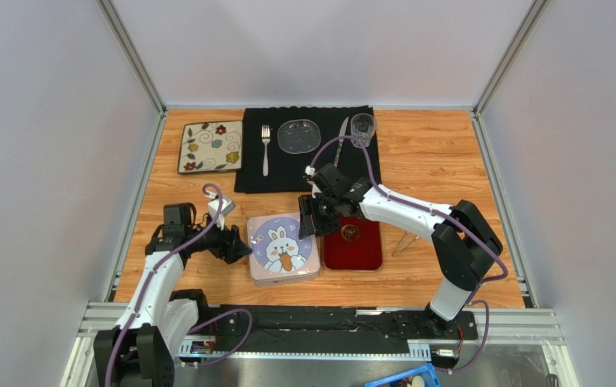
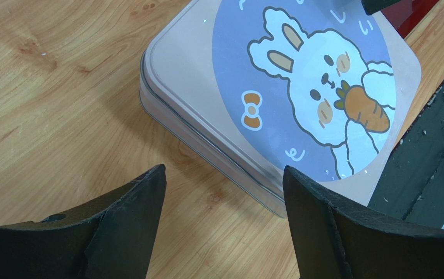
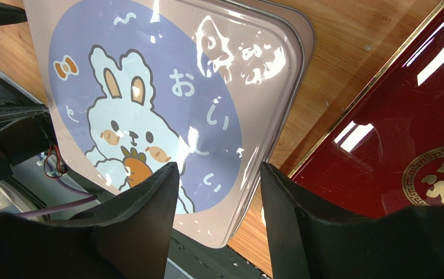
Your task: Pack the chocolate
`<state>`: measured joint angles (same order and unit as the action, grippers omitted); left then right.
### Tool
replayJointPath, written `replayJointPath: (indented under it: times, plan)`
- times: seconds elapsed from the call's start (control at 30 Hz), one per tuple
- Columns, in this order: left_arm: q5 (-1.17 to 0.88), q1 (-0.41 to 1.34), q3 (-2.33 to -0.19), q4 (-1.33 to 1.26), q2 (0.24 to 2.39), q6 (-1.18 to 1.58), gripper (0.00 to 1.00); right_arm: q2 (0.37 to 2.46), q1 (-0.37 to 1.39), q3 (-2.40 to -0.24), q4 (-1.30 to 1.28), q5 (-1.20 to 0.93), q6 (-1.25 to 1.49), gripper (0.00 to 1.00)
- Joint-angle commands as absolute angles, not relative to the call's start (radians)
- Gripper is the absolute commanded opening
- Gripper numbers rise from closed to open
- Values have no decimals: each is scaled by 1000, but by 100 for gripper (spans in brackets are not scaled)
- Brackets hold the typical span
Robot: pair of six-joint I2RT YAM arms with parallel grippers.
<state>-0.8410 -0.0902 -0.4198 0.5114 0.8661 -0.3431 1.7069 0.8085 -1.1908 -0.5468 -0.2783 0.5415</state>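
Tin [image 1: 283,248] sat on tabletop [image 1: 436,153] near the front edge, between the two arms. Its rabbit lid was on and closed. It was roughly square, so no long axis to speak of, and lay slightly askew to the table edge.

Chocolate: none seen in any view. Whether it was under the lid, cannot tell.

Left tool [image 1: 237,244]: released, fingers spread, nothing between them. It was low over the wood, just beside the tin's left wall, which lay straight ahead of the fingers.

Right tool [image 1: 311,219]: also released and empty. It hung above the tin's far-right edge, pointing down over the lid rim and the strip of wood between tin and red tray [image 1: 361,250]. The tray lay just beside the tin, on its right.

Judgement: both tools were about equally near, on opposite sides of the tin. The right one was above the rim and better placed to catch the lid, with the left bracing the wall.
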Motion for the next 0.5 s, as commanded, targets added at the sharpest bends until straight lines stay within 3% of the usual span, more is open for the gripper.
replayJointPath:
  times: [0.0, 0.47]
  plan:
    - [-842, -84, -411, 479, 862, -356, 81, 1686, 813, -1181, -488, -275, 531, 56]
    - [-766, -54, -356, 439, 856, -377, 80, 1620, 813, -1170, -454, -291, 557, 56]
